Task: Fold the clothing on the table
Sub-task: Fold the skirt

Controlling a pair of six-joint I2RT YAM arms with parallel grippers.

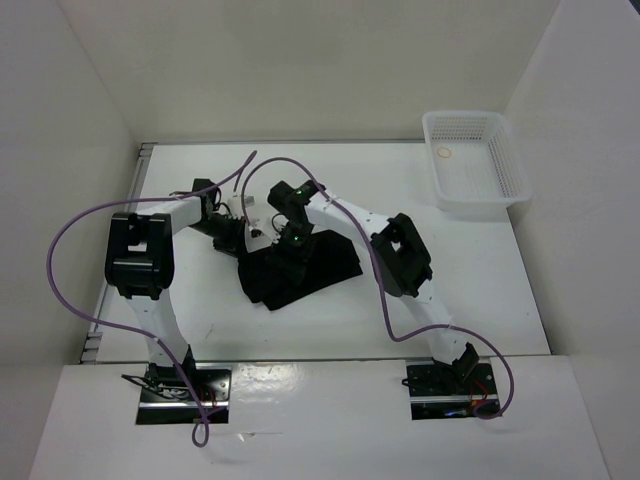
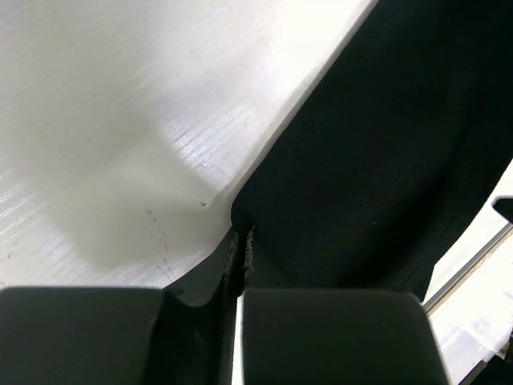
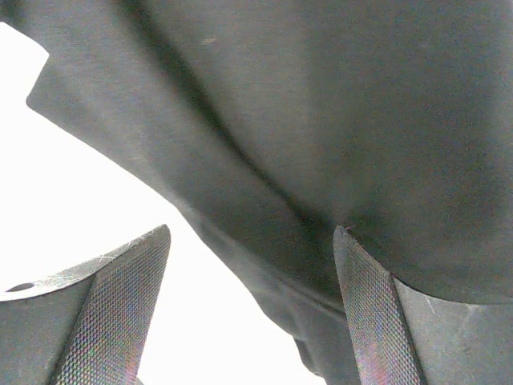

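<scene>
The black clothing [image 1: 300, 272] lies bunched in the middle of the white table [image 1: 470, 290]. My left gripper [image 1: 236, 236] is at its far left corner. In the left wrist view the left gripper [image 2: 241, 238] has its jaws shut on the edge of the clothing [image 2: 385, 160], low over the table [image 2: 112, 120]. My right gripper [image 1: 296, 250] is over the garment's top middle. In the right wrist view the right gripper [image 3: 252, 241] stands open, its textured fingers [image 3: 128, 301] straddling a folded edge of the clothing [image 3: 321, 120].
A white mesh basket [image 1: 475, 165] stands at the back right with a small round thing [image 1: 445, 153] inside. A metal rail [image 1: 140, 170] runs along the table's left edge. White walls close in on the left, back and right. Purple cables [image 1: 70, 235] loop off both arms.
</scene>
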